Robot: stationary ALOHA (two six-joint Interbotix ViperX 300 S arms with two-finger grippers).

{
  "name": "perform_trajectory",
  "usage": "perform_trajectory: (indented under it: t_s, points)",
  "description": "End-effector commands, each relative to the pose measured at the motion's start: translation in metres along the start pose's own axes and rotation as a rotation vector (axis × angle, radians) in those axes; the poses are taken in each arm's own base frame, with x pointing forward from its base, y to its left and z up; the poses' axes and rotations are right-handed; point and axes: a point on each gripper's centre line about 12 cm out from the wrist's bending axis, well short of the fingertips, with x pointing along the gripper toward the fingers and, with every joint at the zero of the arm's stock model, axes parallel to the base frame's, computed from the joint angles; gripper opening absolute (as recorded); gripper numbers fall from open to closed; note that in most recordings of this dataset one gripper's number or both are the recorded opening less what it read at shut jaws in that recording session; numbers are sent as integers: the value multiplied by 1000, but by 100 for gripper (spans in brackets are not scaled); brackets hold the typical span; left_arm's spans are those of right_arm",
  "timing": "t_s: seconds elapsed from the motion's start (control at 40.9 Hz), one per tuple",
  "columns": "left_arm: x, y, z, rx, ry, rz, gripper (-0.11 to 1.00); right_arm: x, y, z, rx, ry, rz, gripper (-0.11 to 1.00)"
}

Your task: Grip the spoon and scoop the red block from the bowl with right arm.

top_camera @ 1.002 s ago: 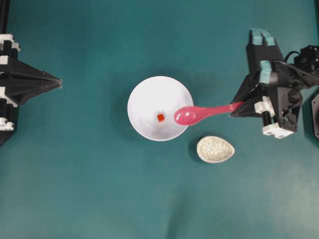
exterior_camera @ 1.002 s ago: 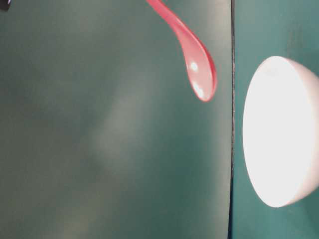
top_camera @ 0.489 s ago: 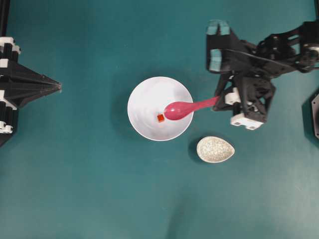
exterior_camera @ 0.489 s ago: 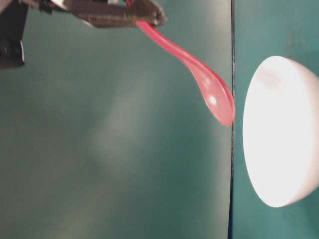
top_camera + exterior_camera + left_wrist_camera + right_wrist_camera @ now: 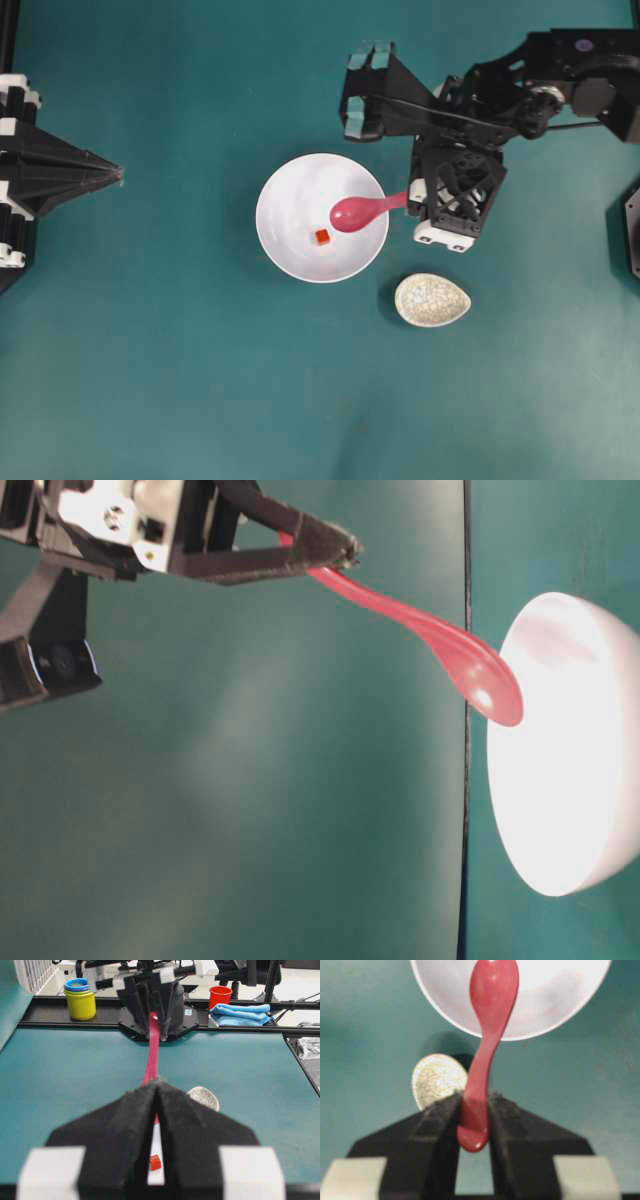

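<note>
Up close, from the right wrist camera, the right gripper [image 5: 472, 1125] clamps the end of the spoon [image 5: 487, 1035] handle between its two black fingers. Glossy pink-red, the spoon has a long handle that curves gently into an oval scoop, with light glinting on its surface. Its scoop hangs over the bowl [image 5: 560, 1005], a large, plain white round dish, while a small speckled cream dish [image 5: 437, 1080] sits on the teal table [image 5: 365, 1035] beside the handle.

Seen from overhead, the spoon [image 5: 362, 210] reaches in from the right rim of the bowl [image 5: 290, 195], its scoop over the right part of the inside. The red block [image 5: 322, 237], a tiny red-orange cube far smaller than the scoop, lies on the bowl's floor just below and left of the scoop, apart from it. The speckled dish [image 5: 432, 300] lies on the table to the lower right of the bowl.

At table level, the scoop [image 5: 485, 685] is seen against the bowl's rim [image 5: 560, 750], with the handle slanting back to the gripper.

Farther off, at the left edge, the left gripper [image 5: 110, 173] rests well apart from the bowl, its pointed fingers pressed together and holding nothing.
</note>
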Motion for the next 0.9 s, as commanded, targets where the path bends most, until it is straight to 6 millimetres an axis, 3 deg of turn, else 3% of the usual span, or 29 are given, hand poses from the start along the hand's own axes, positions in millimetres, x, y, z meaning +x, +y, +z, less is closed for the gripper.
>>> perform_trajectory:
  t_s: [0.0, 0.464, 0.513, 0.562, 0.611, 0.782, 0.88]
  points:
    - [2, -1, 12, 3, -31, -4, 0, -10, 0, 10, -4, -29, -17, 20]
    - [2, -1, 11, 3, -25, -4, 0, 21, -8, 12, 14, 47, -37, 18]
    - [2, -1, 11, 3, -26, -4, 0, 24, -8, 12, 15, 55, -37, 16]
    - [3, -1, 12, 3, -26, -4, 0, 26, -9, 13, 16, 57, -38, 6]
    - [2, -1, 11, 3, -25, -4, 0, 28, -9, 12, 15, 62, -38, 5]
    - [2, -1, 11, 3, -25, -4, 0, 26, -9, 11, 11, 70, -46, 5]
    - [2, -1, 11, 3, -21, -3, 0, 15, -7, 7, 11, 93, -44, 5]
